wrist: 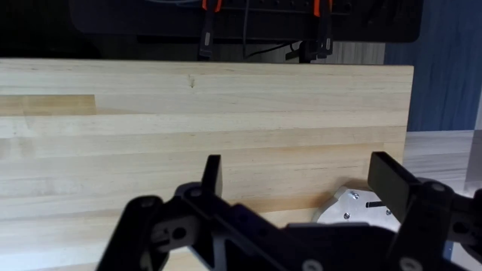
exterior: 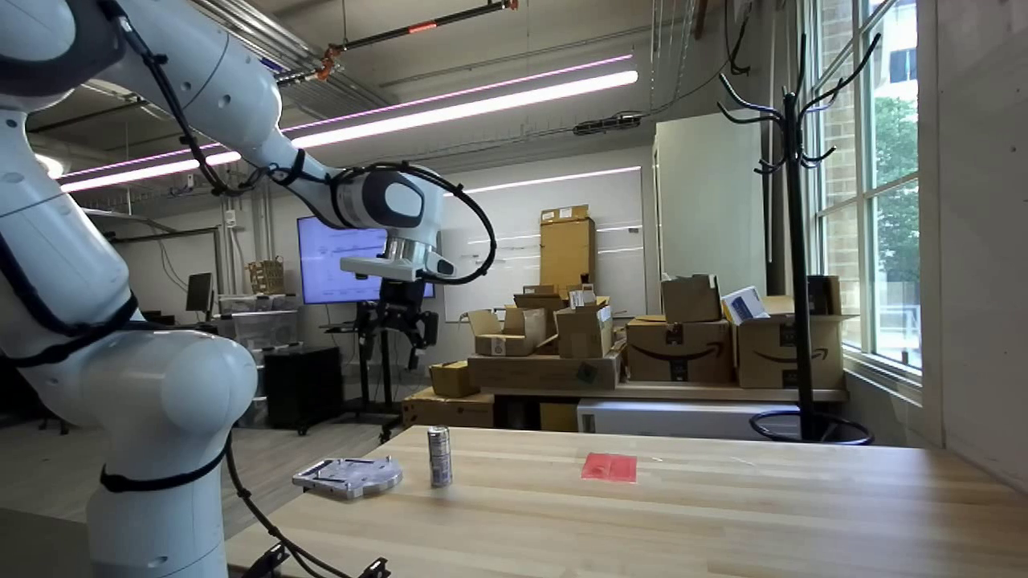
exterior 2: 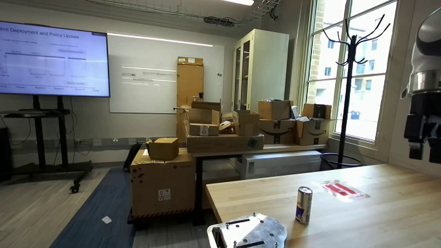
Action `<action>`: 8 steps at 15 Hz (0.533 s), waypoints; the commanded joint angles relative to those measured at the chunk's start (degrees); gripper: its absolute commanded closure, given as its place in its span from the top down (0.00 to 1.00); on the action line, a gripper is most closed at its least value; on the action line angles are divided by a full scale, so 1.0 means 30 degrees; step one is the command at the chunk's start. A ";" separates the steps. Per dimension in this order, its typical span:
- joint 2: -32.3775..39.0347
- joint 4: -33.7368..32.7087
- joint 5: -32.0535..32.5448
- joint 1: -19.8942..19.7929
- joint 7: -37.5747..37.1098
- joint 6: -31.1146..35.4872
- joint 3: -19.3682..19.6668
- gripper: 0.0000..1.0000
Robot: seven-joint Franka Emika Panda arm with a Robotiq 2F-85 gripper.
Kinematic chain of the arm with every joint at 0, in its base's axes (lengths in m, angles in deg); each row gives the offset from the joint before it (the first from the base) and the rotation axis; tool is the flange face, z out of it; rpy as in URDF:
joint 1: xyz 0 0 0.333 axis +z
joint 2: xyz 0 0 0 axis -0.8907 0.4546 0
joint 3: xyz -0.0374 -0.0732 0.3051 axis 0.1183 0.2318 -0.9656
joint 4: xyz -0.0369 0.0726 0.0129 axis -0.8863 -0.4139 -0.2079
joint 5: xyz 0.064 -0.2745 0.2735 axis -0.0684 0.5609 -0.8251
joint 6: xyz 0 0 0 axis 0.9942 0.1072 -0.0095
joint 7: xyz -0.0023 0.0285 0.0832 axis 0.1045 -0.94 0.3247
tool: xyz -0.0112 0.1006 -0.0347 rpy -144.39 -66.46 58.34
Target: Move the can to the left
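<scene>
The can (exterior: 439,457) is a slim silver cylinder standing upright on the wooden table (exterior: 723,514). It also shows in an exterior view (exterior 2: 304,205), where a dark blue patch is on its side. It is out of the wrist view. My gripper (exterior: 391,353) is open, points down and is raised well above the table, apart from the can. Its two fingers are wide apart in the wrist view (wrist: 295,162), with nothing between them but the table and part of a metal plate far below. In an exterior view the gripper (exterior 2: 425,150) is at the right edge.
A silver metal plate (exterior: 348,477) with screws lies at the table's edge beside the can; it shows partly in the wrist view (wrist: 357,209), behind the fingers. A flat red packet (exterior: 609,467) lies on the table. A coat rack (exterior: 795,241) and cardboard boxes (exterior: 679,349) stand beyond the table.
</scene>
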 commanded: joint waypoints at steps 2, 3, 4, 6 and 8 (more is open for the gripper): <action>0.1723 -0.1176 -0.0394 0.0542 -0.0485 0.1909 -0.1198 1.00; 0.2254 -0.1452 -0.0579 0.0708 -0.0454 0.2488 -0.1290 1.00; 0.2826 -0.1745 -0.0755 0.0861 -0.0312 0.3064 -0.1344 1.00; 0.4118 -0.2418 -0.0977 0.1078 -0.0035 0.4223 -0.1428 1.00; 0.5827 -0.3326 -0.1070 0.1194 0.0291 0.5085 -0.1438 1.00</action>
